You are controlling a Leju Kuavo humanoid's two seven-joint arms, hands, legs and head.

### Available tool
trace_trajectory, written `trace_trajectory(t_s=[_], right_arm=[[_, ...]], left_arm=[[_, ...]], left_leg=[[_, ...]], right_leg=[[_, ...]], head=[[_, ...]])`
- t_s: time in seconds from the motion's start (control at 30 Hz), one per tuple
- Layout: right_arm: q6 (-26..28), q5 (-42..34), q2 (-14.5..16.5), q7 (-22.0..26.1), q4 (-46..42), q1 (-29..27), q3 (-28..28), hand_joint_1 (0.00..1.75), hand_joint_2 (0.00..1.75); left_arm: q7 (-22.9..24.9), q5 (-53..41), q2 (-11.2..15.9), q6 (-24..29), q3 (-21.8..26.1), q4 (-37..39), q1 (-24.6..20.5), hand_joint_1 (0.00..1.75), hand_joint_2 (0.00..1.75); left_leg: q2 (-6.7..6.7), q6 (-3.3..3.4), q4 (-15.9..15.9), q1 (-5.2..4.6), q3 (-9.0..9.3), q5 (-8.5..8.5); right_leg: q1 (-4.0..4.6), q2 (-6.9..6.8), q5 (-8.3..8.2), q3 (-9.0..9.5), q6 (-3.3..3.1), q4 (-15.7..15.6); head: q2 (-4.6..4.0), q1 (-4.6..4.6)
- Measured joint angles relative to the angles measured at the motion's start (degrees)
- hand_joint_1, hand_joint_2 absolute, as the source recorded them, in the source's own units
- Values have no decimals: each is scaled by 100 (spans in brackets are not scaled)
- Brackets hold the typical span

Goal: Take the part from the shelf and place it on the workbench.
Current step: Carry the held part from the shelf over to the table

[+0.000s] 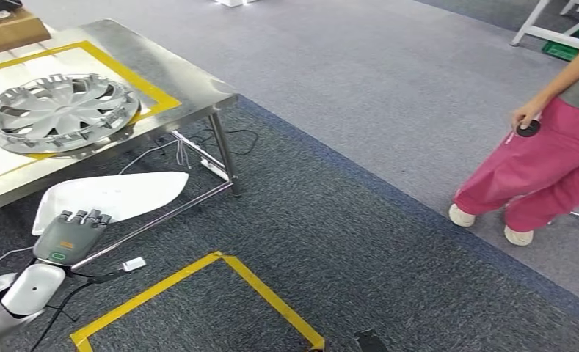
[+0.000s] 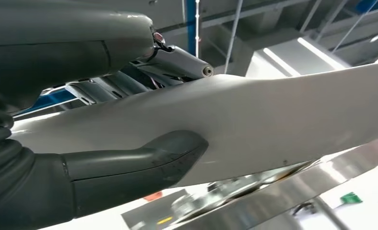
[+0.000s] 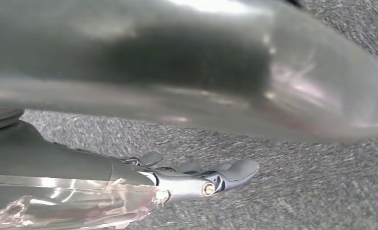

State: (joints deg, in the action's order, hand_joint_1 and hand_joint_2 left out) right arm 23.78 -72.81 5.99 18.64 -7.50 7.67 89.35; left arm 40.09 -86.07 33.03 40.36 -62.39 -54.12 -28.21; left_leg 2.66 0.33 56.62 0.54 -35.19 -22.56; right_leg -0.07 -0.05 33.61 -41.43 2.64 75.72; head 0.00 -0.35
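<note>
One white part [image 1: 114, 196] gripped by left hand [image 1: 70, 236] beside workbench [image 1: 191, 81], hubcap [image 1: 59, 111] on top, right hand [image 3: 196, 175] fingers extended, holding nothing, over carpet [image 1: 359, 220].

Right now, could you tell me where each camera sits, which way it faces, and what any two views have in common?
Head view: high on the body, looking down at the workbench, the wheel cover, carpet and a person; the left hand grips the white part.
Left wrist view: behind the left hand, looking up along the white part toward the ceiling; thumb pressed on it.
Right wrist view: behind the right hand, facing carpet.
Head and left wrist views share the part and hand.
</note>
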Motion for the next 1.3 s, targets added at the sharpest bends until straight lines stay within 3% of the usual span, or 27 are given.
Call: trace_trajectory(t_s=[0.07, 0.13, 0.2, 0.27, 0.33, 0.4, 0.47, 0.5, 0.53, 0.57, 0.63, 0.7, 0.77, 0.8, 0.83, 0.87, 0.93, 0.97, 1.0, 1.03, 1.07, 1.13, 1.17, 1.23, 1.3], right_arm=[[1, 1, 0, 0, 0, 3, 0, 0, 0], [3, 1, 0, 0, 0, 9, 0, 0, 0], [5, 0, 0, -1, 0, 14, 0, 0, 0], [8, 2, 3, -2, 0, 18, 0, 0, 0], [9, 13, 9, 1, 0, 23, 0, 0, 0], [9, 28, 14, 4, 0, 15, 0, 0, 0], [9, 33, 15, 3, 0, 3, 0, 0, 0], [9, 34, 15, 3, 0, 1, 0, 0, 0], [9, 34, 15, 2, 0, 2, 0, 0, 0], [9, 35, 16, 2, 0, 5, 0, 0, 0], [9, 35, 17, 3, 0, 11, 0, 0, 0], [9, 34, 17, 3, 0, 14, 0, 0, 0], [9, 33, 17, 3, 0, 16, 0, 0, 0], [10, 33, 17, 3, 0, 19, 0, 0, 0], [10, 34, 17, 4, 0, 23, 0, 0, 0], [11, 34, 17, 5, 0, 25, 1, 0, 0], [11, 34, 17, 6, 0, 19, 1, 0, 0], [11, 34, 17, 5, 0, 12, 2, 0, 0], [11, 33, 17, 5, 0, 6, 2, 0, 0], [11, 33, 17, 4, 0, 3, 2, 0, 0], [11, 33, 17, 4, 0, 3, 2, 0, 0], [11, 34, 17, 4, 0, 9, 2, 0, 0], [11, 34, 17, 4, 0, 12, 2, 0, 0], [11, 33, 17, 3, 0, 15, 2, 0, 0], [12, 33, 21, 2, 0, 20, 1, 0, 0]], left_arm=[[0, 0, -2, 0, 0, 0, 7, 175, 175], [0, 0, -6, 0, 2, 0, 3, 175, 175], [0, 0, -3, -1, 3, 0, 4, 175, 175], [0, 0, 18, -1, 2, 0, 24, 175, 175], [0, 0, 38, 0, 3, 0, 27, 175, 175], [0, 0, 28, 1, 3, 0, 5, 175, 175], [0, 0, 10, 0, -7, 0, 11, 175, 175], [0, 0, 7, -1, -13, 0, 22, 175, 175], [0, 0, 8, -1, -17, 0, 28, 175, 175], [0, 0, 9, -2, -17, 0, 28, 175, 175], [0, 0, 9, -2, -10, 0, 8, 175, 175], [0, 0, -1, -2, -2, -2, -12, 175, 175], [0, 0, -3, -2, -1, -4, 6, 175, 175], [0, 0, 3, -2, -1, -4, 22, 175, 175], [0, 0, 8, -2, 1, -5, 29, 175, 175], [0, 0, 8, -1, 3, -6, 25, 175, 175], [0, 0, -3, -1, 5, -8, 19, 175, 175], [0, 0, -10, -1, 4, -9, 24, 175, 175], [0, 0, -14, -1, 2, -9, 33, 175, 175], [0, 0, -16, -2, 1, -9, 39, 175, 175], [0, 0, -17, -2, 1, -9, 41, 175, 175], [0, 0, -17, -2, 3, -9, 36, 175, 175], [0, 0, -18, -2, 4, -9, 31, 175, 175], [0, 0, -13, -2, 6, -9, 31, 175, 175], [0, 0, 8, -1, 4, -9, 48, 175, 175]], left_leg=[[164, -10, 4, 9, 8, -1], [318, -53, 23, 11, -4, -2], [451, -128, 22, 21, -39, 20], [530, -206, -5, 46, -62, 48], [281, -266, 159, 30, -155, -68], [-83, -303, 776, 7, -456, -402], [-188, -327, 1495, 12, -803, -678], [-200, -333, 1635, 14, -868, -677], [-214, -335, 1549, 15, -818, -571], [-252, -331, 1265, 14, -663, -394], [-499, -301, 484, -12, -230, -85], [-665, -234, 63, -39, -8, -15], [-557, -160, 21, -40, -4, -35], [-491, -130, 18, -28, -2, -35], [-425, -96, 15, -14, 2, -32], [-365, -63, 11, 5, 6, -26], [-242, -20, 11, 22, 5, -27], [-170, -11, 11, 24, 4, -29], [-95, -8, 12, 24, 4, -31], [-16, -10, 13, 27, 7, -31], [65, -16, 15, 34, 12, -31], [223, -58, 30, 45, 14, -34], [296, -91, 43, 48, 3, -32], [422, -169, 43, 54, -33, -7], [476, -235, 19, 74, -56, 18]], right_leg=[[-10, 83, -399, 205, -24, -561], [-48, 354, -727, 555, -43, -1337], [-60, 486, -788, 710, -71, -1635], [-47, 365, -808, 736, -134, -1657], [-50, 236, -832, 757, -212, -1696], [-44, 92, -834, 767, -263, -1719], [-36, -61, -821, 767, -280, -1719], [-36, -138, -814, 770, -282, -1719], [-36, -215, -805, 777, -277, -1719], [-37, -289, -795, 789, -265, -1718], [-9, -418, -759, 818, -219, -1707], [45, -532, -718, 849, -165, -1699], [63, -657, -680, 886, -121, -1709], [54, -635, -645, 887, -92, -1686], [41, -527, -571, 852, -62, -1587], [27, -367, -441, 750, -33, -1361], [11, -70, -79, 368, -1, -577], [10, -21, 61, 164, 3, -193], [10, -7, 102, 30, 4, 31], [7, -1, 23, 4, -1, 24], [1, 25, -166, 100, -8, -230], [-39, 233, -583, 473, -10, -1063], [-61, 348, -700, 634, -12, -1392], [-71, 444, -730, 762, -44, -1627], [-65, 331, -750, 776, -119, -1636]], head=[[0, 1], [0, -2], [0, -4], [0, -3], [0, -30], [0, -58], [0, -62], [0, -64], [0, -63], [0, -63], [0, -72], [0, -66], [0, -51], [0, -48], [0, -38], [0, -25], [0, 7], [0, 12], [0, 13], [0, 11], [0, 11], [0, 13], [0, 8], [0, 5], [0, 4]])
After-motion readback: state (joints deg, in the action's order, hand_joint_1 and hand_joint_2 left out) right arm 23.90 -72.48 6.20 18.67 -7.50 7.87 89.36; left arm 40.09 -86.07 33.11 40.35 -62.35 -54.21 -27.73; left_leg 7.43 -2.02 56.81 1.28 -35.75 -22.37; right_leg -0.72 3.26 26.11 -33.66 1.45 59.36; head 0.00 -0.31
